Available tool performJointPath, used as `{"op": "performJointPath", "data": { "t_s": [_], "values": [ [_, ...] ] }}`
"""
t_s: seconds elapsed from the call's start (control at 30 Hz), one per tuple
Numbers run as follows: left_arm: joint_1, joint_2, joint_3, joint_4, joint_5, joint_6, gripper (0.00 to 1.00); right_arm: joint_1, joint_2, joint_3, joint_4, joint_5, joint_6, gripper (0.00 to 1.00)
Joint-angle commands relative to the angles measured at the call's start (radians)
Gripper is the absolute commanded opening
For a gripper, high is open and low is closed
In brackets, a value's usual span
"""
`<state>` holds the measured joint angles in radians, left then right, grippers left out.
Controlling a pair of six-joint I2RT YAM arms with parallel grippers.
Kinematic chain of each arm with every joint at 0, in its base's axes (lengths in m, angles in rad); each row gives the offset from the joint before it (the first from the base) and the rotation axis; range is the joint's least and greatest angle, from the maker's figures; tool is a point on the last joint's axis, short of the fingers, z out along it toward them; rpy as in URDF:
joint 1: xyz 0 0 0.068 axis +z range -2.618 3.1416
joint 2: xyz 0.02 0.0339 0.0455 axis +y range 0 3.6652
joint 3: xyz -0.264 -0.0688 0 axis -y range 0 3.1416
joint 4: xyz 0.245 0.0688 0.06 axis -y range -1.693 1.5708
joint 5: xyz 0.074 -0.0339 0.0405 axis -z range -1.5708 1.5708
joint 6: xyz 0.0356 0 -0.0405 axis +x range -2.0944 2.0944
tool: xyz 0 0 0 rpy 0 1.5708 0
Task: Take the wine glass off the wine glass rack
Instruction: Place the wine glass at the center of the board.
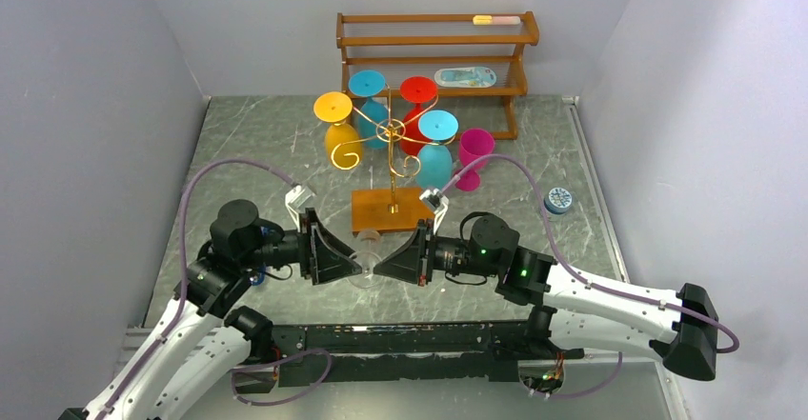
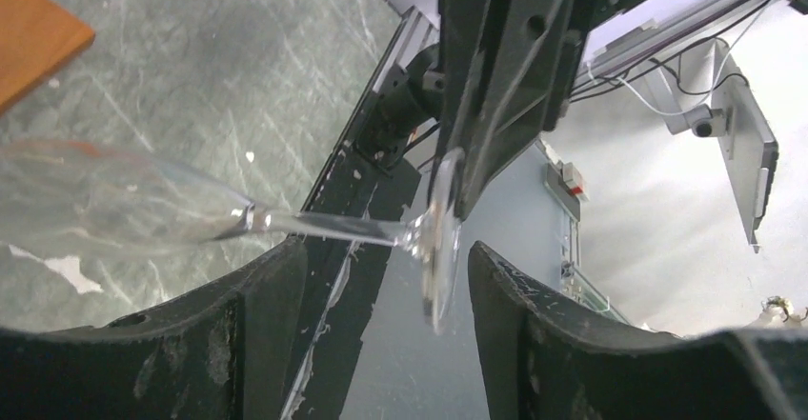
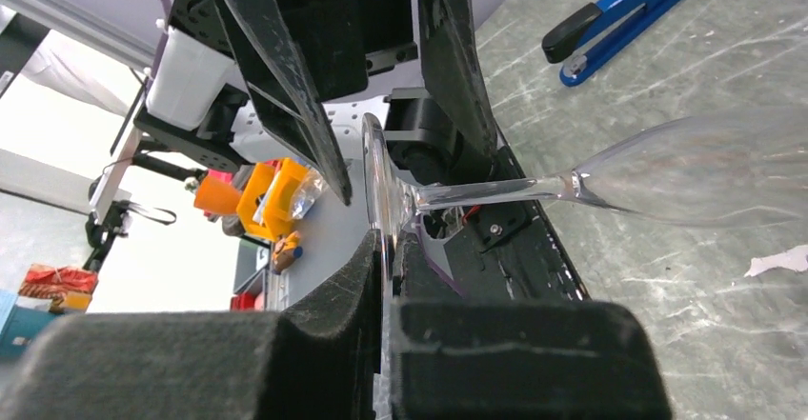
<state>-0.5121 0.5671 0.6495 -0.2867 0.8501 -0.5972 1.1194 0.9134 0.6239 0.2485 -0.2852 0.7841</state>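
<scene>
The empty, clear wine glass (image 1: pixel 365 253) is off the wine glass rack (image 1: pixel 392 132), held upside down above the tabletop (image 1: pixel 248 153) just in front of it. The right claw (image 3: pixel 389 277) is clenched on its thin foot, and the left claw (image 2: pixel 386 249) stands released around it. It is probably light, slick and brittle, and safest held by the stem or foot.

Soft, even overhead light. Past the left gripper (image 2: pixel 381 263) the background blows out white; its near fingers (image 2: pixel 219 344) blur.
</scene>
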Motion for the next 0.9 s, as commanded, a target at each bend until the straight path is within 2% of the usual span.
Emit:
{"op": "performJointPath", "data": {
  "t_s": [0.0,0.1,0.27,0.47,0.7,0.87],
  "values": [
    [0.004,-0.029,-0.079,-0.006,0.028,-0.019,0.67,0.001,-0.015,-0.010,0.002,0.044,0.000,0.00],
    [0.003,-0.069,-0.149,0.162,0.070,-0.135,0.59,0.001,-0.032,-0.037,0.030,0.081,0.027,0.00],
    [0.002,-0.052,-0.122,0.134,0.011,-0.105,0.52,0.002,-0.045,-0.047,0.059,0.116,0.057,0.00],
    [-0.012,-0.046,-0.211,0.380,0.055,-0.252,0.44,0.001,-0.040,-0.065,0.062,0.125,0.052,0.00],
    [-0.081,-0.034,-0.207,0.360,0.024,-0.227,0.40,0.001,-0.045,-0.043,0.066,0.114,0.067,0.00],
    [-0.181,0.016,-0.173,0.297,-0.053,-0.179,0.43,0.001,-0.053,0.003,0.022,0.102,0.057,0.00]
  ]
}}
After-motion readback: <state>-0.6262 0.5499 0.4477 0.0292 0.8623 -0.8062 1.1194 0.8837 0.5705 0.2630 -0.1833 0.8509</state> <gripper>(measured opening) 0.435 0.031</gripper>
